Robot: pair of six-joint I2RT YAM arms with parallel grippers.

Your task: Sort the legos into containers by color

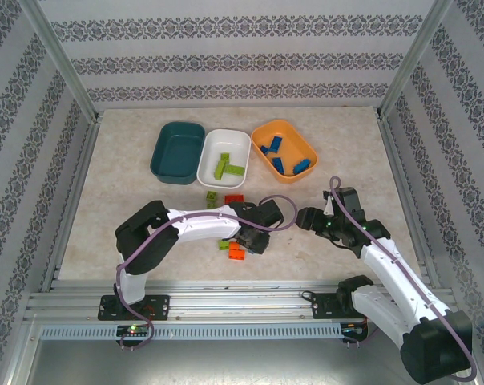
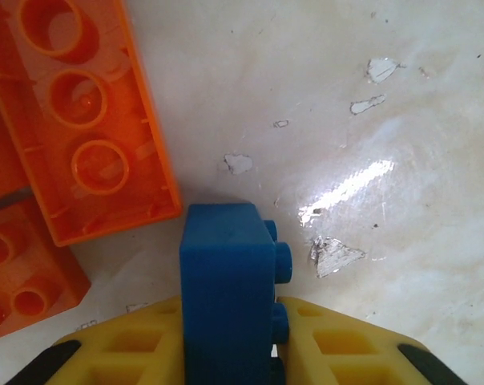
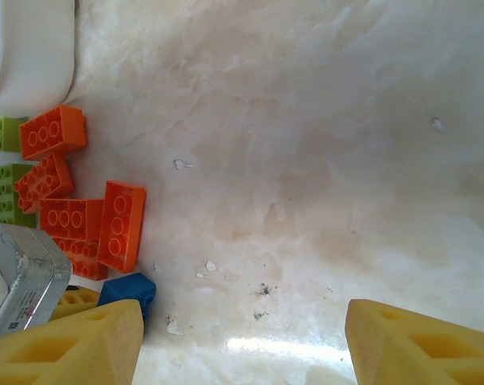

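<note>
Blue lego [image 2: 226, 273] pinched between left hand [image 2: 226, 357] fingers.

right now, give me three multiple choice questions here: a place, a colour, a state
1. Which tray holds the small blue studded plastic bricks? A dark teal plastic tray B white plastic tray C orange plastic tray
2. What colour is the brick between the left jaws? A lime green B blue C orange
3. How do the right jaws stand? A open, empty B shut on a brick C shut on a tray rim
Answers: C, blue bricks lie in it; B, a blue brick sits pinched there; A, its yellow fingers stand wide apart.
</note>
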